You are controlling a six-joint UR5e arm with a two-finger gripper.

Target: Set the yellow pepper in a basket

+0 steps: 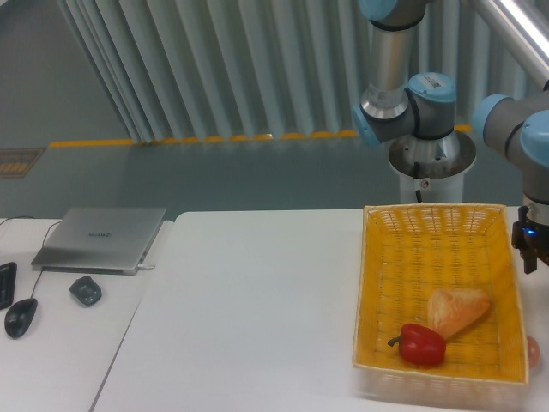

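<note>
Two items, red pepper (421, 343) and bread roll (457, 310), lie in the basket (375, 257).

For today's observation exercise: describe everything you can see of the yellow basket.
The basket is large, rectangular, bright yellow woven wicker with flaring sides. It sits upright on the white table near the right edge. Inside lie a red pepper at the front and a tan bread roll touching it. No yellow pepper shows.

Basket (377, 283) sits at the table's (257, 300) three o'clock side; inside, pepper (421, 344) at six o'clock, bread roll (457, 310) just behind it. Laptop (101, 238) lies far over at nine o'clock.
</note>
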